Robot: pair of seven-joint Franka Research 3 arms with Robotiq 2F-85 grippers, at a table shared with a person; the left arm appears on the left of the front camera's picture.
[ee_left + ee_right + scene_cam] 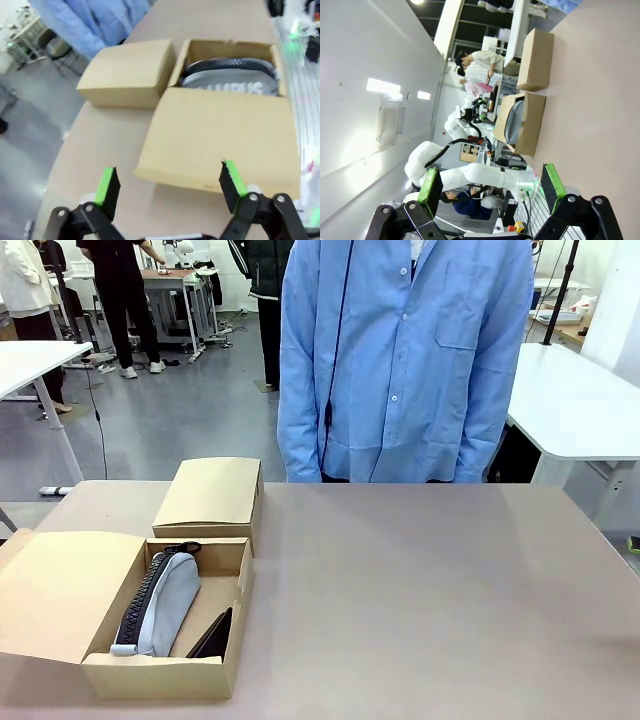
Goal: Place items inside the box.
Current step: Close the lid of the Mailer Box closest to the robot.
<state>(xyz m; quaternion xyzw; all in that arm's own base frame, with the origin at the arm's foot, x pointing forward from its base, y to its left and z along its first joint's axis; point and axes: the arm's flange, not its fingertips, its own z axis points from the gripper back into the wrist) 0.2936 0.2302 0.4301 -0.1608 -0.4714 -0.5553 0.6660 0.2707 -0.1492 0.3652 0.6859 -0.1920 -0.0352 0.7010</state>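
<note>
An open cardboard box stands at the table's near left with its lid flap folded out to the left. Inside lies the grey zip pouch, its "CAMPUS" print readable in the left wrist view, with a dark flat item leaning beside it against the box's right wall. My left gripper hangs open above the table just outside the lid flap, nothing between its fingers. My right gripper is open in the air, well away from the box.
A second, closed cardboard box sits right behind the open one. A person in a light blue shirt stands at the far edge, arms hanging at the sides. The table's middle and right are bare.
</note>
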